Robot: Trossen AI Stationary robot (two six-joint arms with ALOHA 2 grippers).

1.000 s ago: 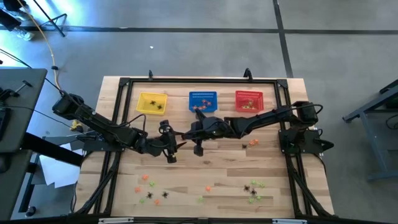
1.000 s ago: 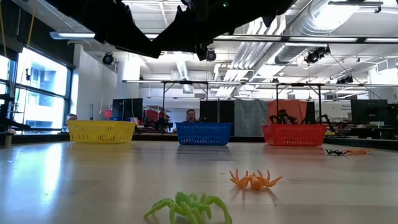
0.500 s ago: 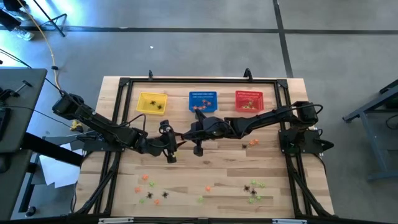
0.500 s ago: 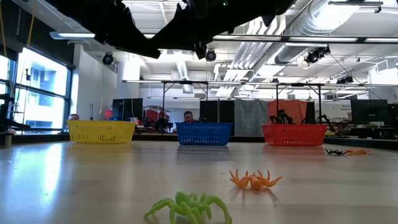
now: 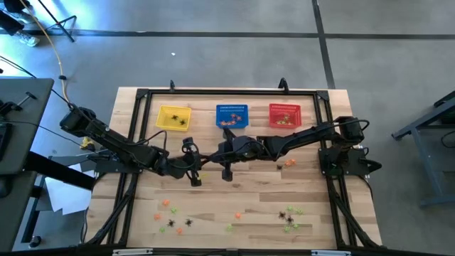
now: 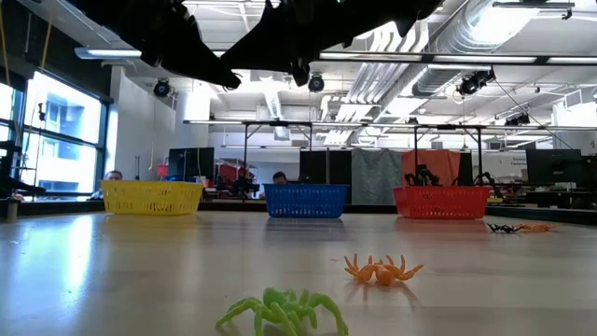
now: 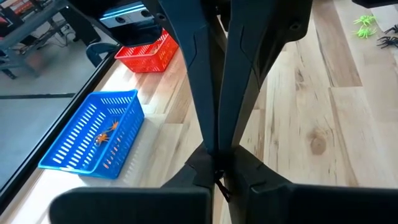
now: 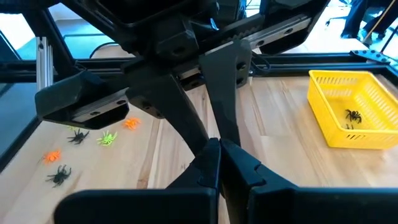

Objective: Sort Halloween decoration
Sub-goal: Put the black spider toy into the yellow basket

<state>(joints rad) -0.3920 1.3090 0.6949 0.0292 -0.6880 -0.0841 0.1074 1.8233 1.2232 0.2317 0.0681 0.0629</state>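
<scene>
Above the middle of the table my left gripper (image 5: pixel 202 161) and my right gripper (image 5: pixel 211 155) meet tip to tip, both shut. The left wrist view shows my left gripper (image 7: pixel 217 177) under the right arm's long fingers; the right wrist view shows my right gripper (image 8: pixel 221 149). Whether a trinket sits between the tips cannot be told. Halloween decorations lie loose near the front edge: a green one (image 6: pixel 284 311), an orange one (image 6: pixel 382 270), a black and green cluster (image 5: pixel 290 215). The yellow basket (image 5: pixel 174 118), blue basket (image 5: pixel 232 116) and red basket (image 5: pixel 284 115) stand along the far edge. My left gripper's shut fingertips (image 7: pixel 231 163) come level from the table's left and meet the right gripper's tips in the air. Whether they pinch something small there, I cannot tell. My right gripper's shut fingertips (image 8: pixel 212 154) come level from the table's right against the left gripper's tips, well above the table.
A black spider (image 8: pixel 353 116) lies in the yellow basket, orange trinkets (image 7: pixel 102 134) in the blue one. An orange trinket (image 5: pixel 289 163) lies under the right arm. More trinkets (image 5: pixel 170 213) sit at the front left. A black frame (image 5: pixel 142 96) borders the table. People sit in the room behind.
My left gripper has shut, its fingers closing in at the right gripper's tips. Both arms have stayed where they were above the table's middle.
</scene>
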